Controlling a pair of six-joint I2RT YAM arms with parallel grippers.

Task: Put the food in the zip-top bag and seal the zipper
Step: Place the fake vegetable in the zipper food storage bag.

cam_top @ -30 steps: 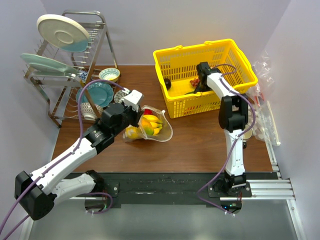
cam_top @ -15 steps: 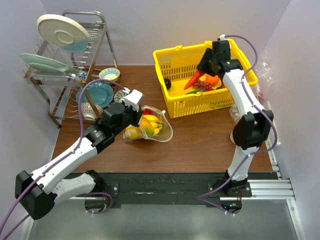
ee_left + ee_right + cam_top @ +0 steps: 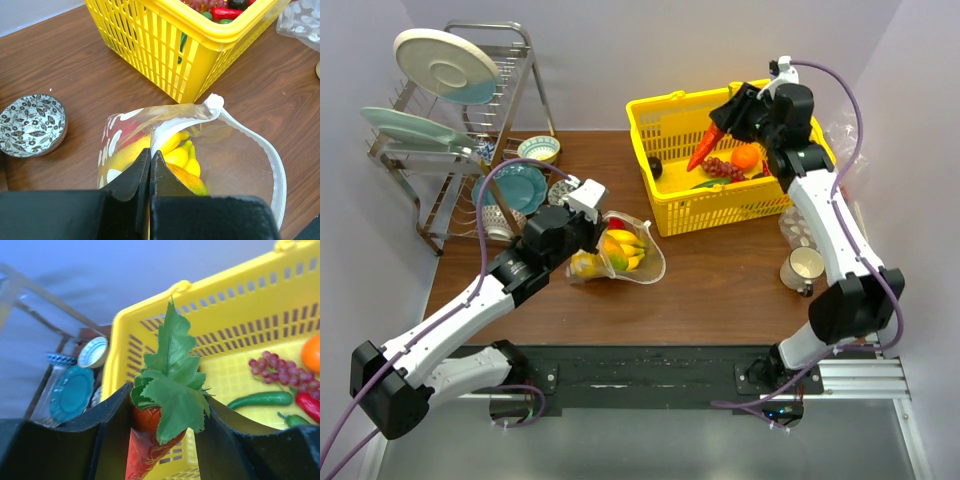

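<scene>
The left claw is clenched on the near rim of the bag, which lies on the counter just in front of the basket. The bag's mouth stands open, and the zipper curves unsealed around it. Inside the bag the banana and mango lie touching. Farther back, a green vegetable, grapes and an orange rest on the basket's floor. Above the basket the right claw grasps a carrot just below its leafy top. The carrot's tip slants down, clear of the produce beneath.
</scene>
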